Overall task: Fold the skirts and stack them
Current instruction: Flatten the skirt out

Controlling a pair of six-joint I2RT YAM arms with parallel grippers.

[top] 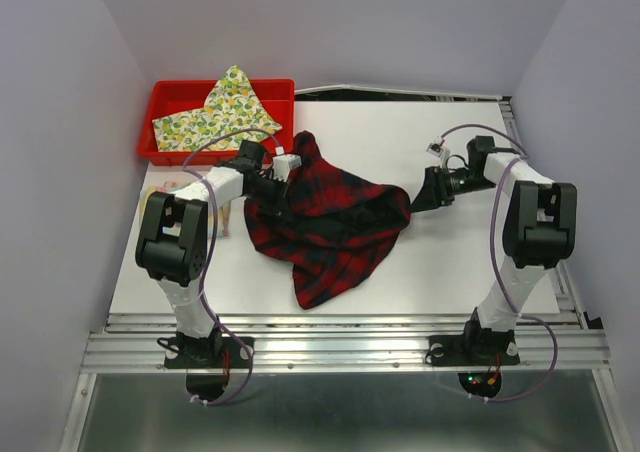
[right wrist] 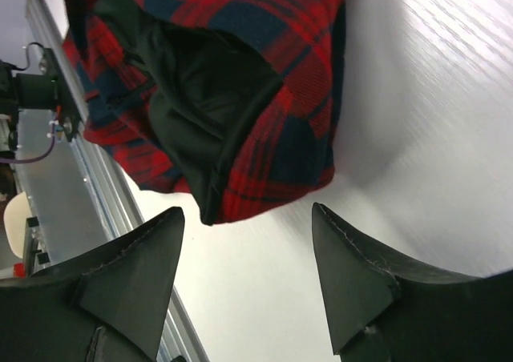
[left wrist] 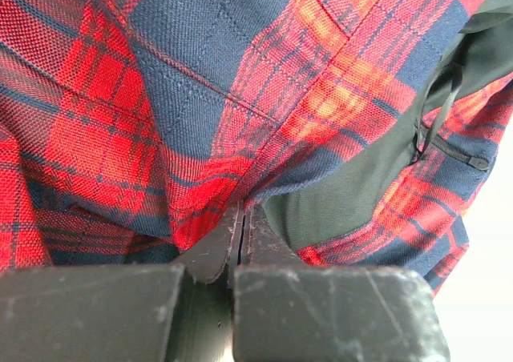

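Observation:
The red-and-black plaid skirt (top: 335, 227) lies crumpled in the middle of the white table, its dark lining showing. My left gripper (top: 270, 185) is at the skirt's upper left edge. In the left wrist view its jaws (left wrist: 243, 210) are pressed together on the plaid cloth (left wrist: 160, 98). My right gripper (top: 422, 194) is open just right of the skirt's right edge. In the right wrist view (right wrist: 247, 209) the skirt's hem (right wrist: 264, 170) lies just ahead of the fingertips, not between them. The lemon-print skirt (top: 218, 112) lies in a red bin (top: 165, 97). A bit of pastel cloth (top: 168, 186) shows beside the left arm.
The red bin stands at the table's back left corner. Purple-grey walls close in both sides and the back. A metal rail (top: 340, 344) runs along the near edge. Cables (top: 400, 95) lie along the back edge.

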